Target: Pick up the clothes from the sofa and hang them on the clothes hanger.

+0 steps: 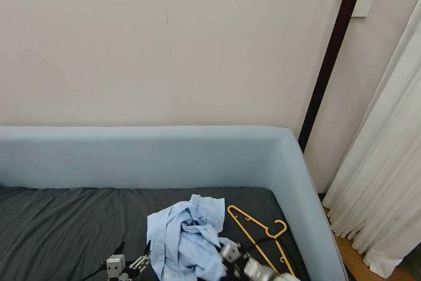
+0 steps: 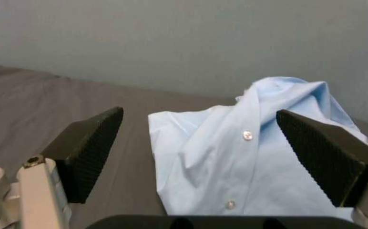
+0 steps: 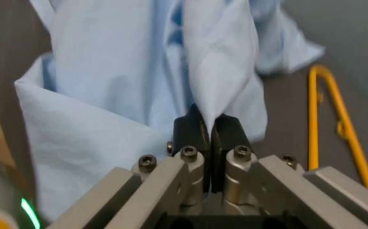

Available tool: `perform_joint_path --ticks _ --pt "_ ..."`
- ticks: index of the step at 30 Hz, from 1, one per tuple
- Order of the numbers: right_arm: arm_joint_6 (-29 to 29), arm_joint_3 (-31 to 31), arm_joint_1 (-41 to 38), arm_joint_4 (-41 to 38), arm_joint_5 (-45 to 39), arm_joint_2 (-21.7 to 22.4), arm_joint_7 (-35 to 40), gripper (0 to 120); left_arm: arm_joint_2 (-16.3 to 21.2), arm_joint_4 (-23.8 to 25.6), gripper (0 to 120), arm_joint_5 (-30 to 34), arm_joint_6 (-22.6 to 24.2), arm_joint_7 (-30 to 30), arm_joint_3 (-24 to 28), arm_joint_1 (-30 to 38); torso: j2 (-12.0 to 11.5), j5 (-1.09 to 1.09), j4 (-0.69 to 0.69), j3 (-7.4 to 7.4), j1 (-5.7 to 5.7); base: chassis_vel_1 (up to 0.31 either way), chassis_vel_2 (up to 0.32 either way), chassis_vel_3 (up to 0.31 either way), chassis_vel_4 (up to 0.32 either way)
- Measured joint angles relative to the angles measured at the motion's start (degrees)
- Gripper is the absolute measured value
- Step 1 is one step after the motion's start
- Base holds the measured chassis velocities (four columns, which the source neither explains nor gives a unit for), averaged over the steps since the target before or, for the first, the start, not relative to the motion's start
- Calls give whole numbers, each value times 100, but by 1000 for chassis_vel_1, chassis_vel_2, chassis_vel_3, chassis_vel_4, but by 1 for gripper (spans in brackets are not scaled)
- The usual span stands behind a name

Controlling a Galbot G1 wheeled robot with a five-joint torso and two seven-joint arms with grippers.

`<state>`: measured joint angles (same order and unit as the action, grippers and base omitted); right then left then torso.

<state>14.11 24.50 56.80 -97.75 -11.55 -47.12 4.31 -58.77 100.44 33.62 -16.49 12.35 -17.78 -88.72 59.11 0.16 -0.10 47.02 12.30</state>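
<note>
Shirt (image 1: 187,238), pale blue and buttoned, lies in a crumpled heap on the dark seat cushion (image 1: 59,228) of the sofa (image 1: 145,156), toward its right end and close to the near edge. The right gripper (image 1: 225,251) is at the heap's near-right edge, and in the right wrist view its gripper (image 3: 210,129) has the two black fingers pressed together on a raised fold of the shirt (image 3: 139,71), the cloth rising in a ridge straight out of the pinch. The left gripper (image 1: 133,253) sits well above the cushion just left of the heap with its fingers spread wide. From its own camera the left gripper (image 2: 200,116) frames the shirt (image 2: 235,162) ahead and partly between the jaws, not yet touching it as far as I can tell. So the cloth lies to the right of the left fingers and is already caught by the right ones. A yellow hanger (image 1: 260,231) lies flat on the cushion just beside the shirt's right side, its long axis running from far-left to near-right, hook toward the right. In the right wrist view the hanger (image 3: 336,124) shows close alongside the gripped fold, so the right arm is the nearer one to it, though that arm is occupied with the fold. A dark pole (image 1: 329,64) stands well apart, beyond the sofa's right end.
</note>
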Motion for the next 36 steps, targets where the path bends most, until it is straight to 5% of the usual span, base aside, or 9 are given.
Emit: perform_joint_path --ticks 12,19,30,36 --pt "791 -310 767 -797 -152 313 -157 0 136 193 94 11 186 29 44 89 0 -1 3 0 0 0 0 0 0" --pt "691 -492 1201 -801 127 211 -103 0 724 737 94 0 519 -16 201 232 0 0 1 1 1 0 0 0 0" --pt "541 -593 1459 -470 481 -62 -111 0 770 682 94 23 508 -13 112 235 0 -1 3 1 1 0 0 0 0" --pt "498 -875 1674 -1263 -223 218 -22 17 637 439 95 4 389 -41 89 161 0 -1 3 1 1 0 0 0 0"
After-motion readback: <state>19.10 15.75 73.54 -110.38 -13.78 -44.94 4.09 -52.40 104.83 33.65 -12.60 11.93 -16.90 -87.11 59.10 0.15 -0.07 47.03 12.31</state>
